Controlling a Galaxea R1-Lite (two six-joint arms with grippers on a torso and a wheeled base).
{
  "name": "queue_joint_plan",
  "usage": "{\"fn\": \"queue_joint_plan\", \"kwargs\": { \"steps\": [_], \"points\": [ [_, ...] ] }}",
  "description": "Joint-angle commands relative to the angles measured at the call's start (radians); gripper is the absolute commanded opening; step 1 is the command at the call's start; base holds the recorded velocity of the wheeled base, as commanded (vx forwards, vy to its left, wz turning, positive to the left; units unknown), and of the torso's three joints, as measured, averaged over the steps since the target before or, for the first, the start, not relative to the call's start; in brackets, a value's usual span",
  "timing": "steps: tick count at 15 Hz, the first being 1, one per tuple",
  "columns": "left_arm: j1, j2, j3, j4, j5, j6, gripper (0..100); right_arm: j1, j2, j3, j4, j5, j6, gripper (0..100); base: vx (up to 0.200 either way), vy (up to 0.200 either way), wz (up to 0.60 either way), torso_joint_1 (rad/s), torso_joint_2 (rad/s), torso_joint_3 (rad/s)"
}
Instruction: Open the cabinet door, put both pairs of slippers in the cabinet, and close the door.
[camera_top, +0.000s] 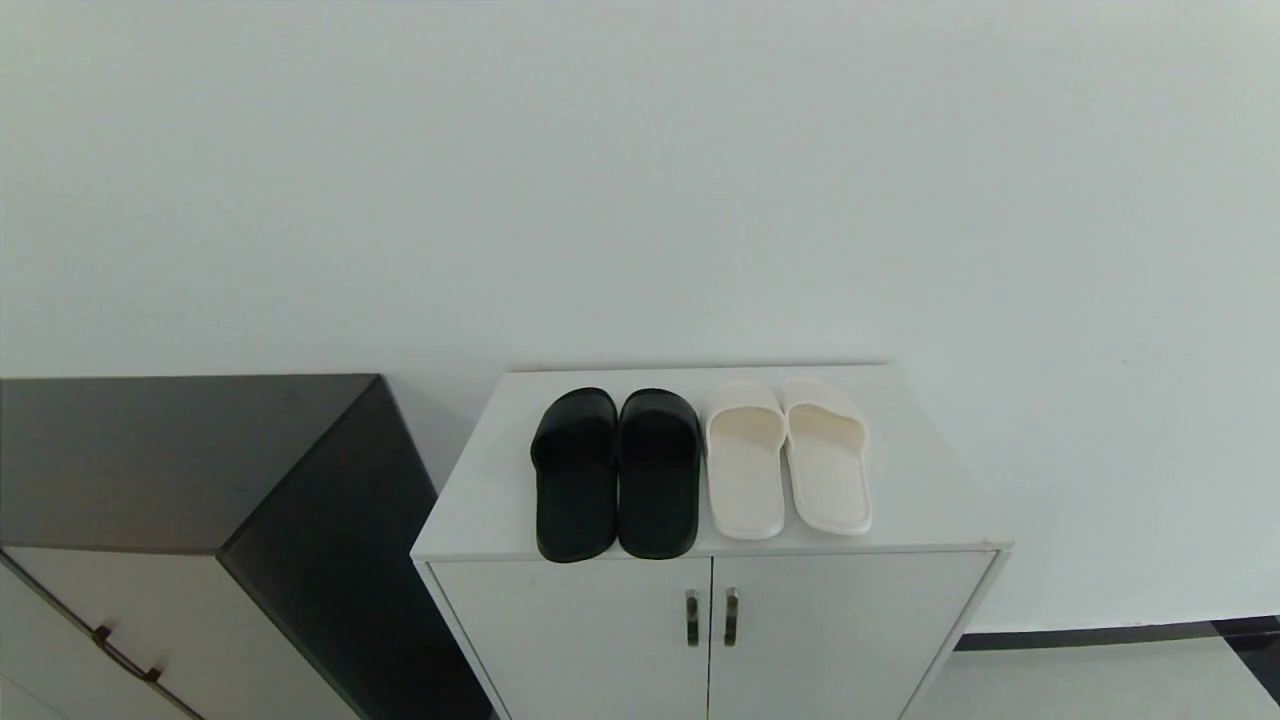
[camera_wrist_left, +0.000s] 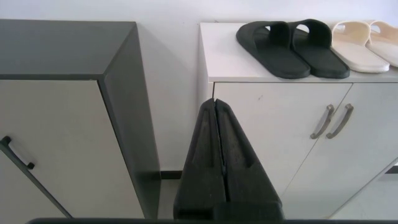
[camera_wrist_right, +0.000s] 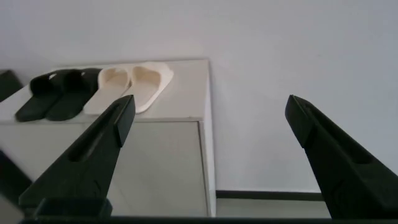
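A white cabinet (camera_top: 560, 630) stands against the wall with both doors closed and two metal handles (camera_top: 711, 616) at the centre seam. On its top lie a black pair of slippers (camera_top: 617, 472) and, to their right, a cream pair of slippers (camera_top: 790, 455). The left wrist view has my left gripper (camera_wrist_left: 216, 102) shut with nothing held, low and to the left of the cabinet (camera_wrist_left: 280, 130), the black slippers (camera_wrist_left: 292, 48) and cream slippers (camera_wrist_left: 367, 43) beyond it. My right gripper (camera_wrist_right: 208, 109) is open wide, off the cabinet's right side (camera_wrist_right: 205, 168), with both pairs (camera_wrist_right: 93, 90) farther off.
A dark-topped cabinet (camera_top: 180, 460) with a pale door and a dark handle (camera_top: 125, 655) stands close on the left of the white one. A bare white wall runs behind. Floor with a dark skirting strip (camera_top: 1100, 635) lies open to the right.
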Motion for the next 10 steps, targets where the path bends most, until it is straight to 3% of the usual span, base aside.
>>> {"fn": "queue_joint_plan", "kwargs": {
  "steps": [1,5,7,10],
  "points": [
    [0.0,0.001,0.0,0.0,0.003,0.0,0,0.04,0.352,-0.073,-0.028,0.122,0.014,100,0.0,0.0,0.0,0.0,0.0,0.0],
    [0.0,0.001,0.0,-0.001,-0.002,0.003,0,0.258,0.605,-0.079,-0.245,0.093,0.047,100,0.0,0.0,0.0,0.0,0.0,0.0],
    [0.0,0.001,0.0,0.0,-0.002,0.003,0,0.439,0.815,-0.156,-0.376,-0.113,0.085,100,0.0,0.0,0.0,0.0,0.0,0.0],
    [0.0,0.001,0.0,0.0,-0.002,0.003,0,0.586,0.978,-0.286,-0.411,-0.259,0.157,100,0.0,0.0,0.0,0.0,0.0,0.0]
  ]
}}
